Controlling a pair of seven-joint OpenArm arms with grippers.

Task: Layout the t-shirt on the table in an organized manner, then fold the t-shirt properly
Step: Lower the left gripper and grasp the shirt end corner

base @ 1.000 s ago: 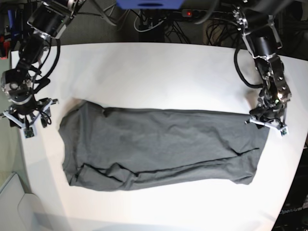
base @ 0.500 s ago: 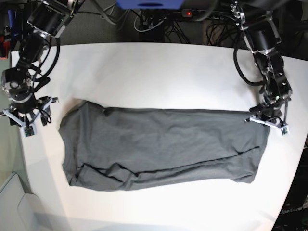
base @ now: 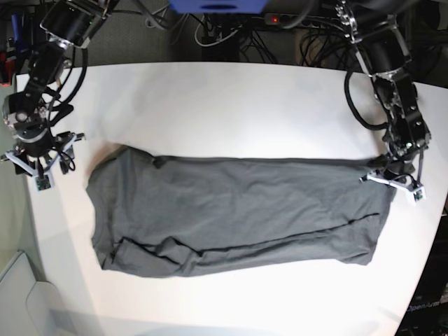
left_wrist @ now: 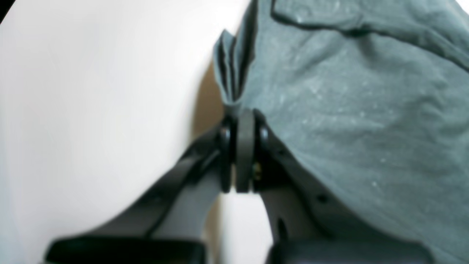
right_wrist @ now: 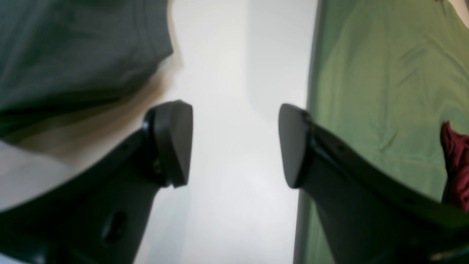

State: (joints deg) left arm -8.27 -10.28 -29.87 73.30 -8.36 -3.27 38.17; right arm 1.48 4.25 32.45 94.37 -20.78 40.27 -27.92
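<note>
Grey shirt (base: 238,213) lies folded in a long band across your table (base: 231,105). Your left gripper (left_wrist: 242,121) is clamped on its corner, probably to pull it straight. Your right gripper (right_wrist: 234,141) waits beside the other end, jaws apart, holding nothing.

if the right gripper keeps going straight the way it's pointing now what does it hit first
Most likely bare table. The right gripper has its jaws open with only white tabletop between and ahead of them. The t-shirt lies off to one side, the table's edge to the other. Depth is hard to judge.
</note>
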